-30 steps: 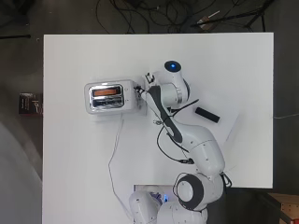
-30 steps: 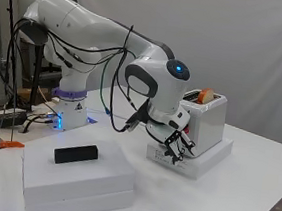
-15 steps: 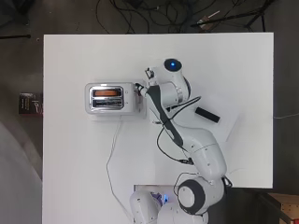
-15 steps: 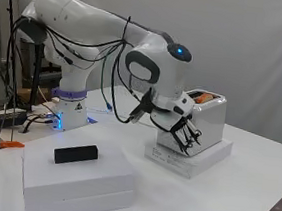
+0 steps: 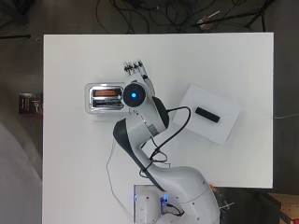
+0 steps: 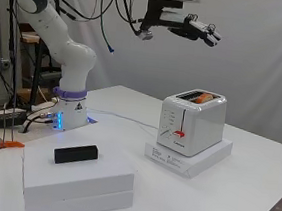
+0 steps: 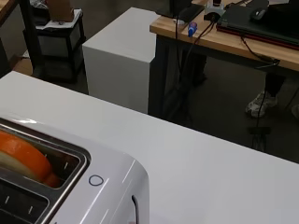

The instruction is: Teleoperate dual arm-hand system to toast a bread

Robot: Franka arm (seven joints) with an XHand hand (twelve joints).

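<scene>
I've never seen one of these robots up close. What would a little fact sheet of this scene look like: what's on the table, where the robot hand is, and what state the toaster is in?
robot hand: raised high above the toaster, fingers straight, holding nothing
toaster: white, upright on a flat white box
bread: one orange-brown slice sticking up from a slot
second slot: looks empty
toaster lever: red, low on the front
black block: lying on stacked white boxes, apart from the toaster
table: white

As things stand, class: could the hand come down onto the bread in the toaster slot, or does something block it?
Probably yes. The hand hangs open, high above the toaster, and nothing lies between it and the bread poking from the open slot.
</scene>
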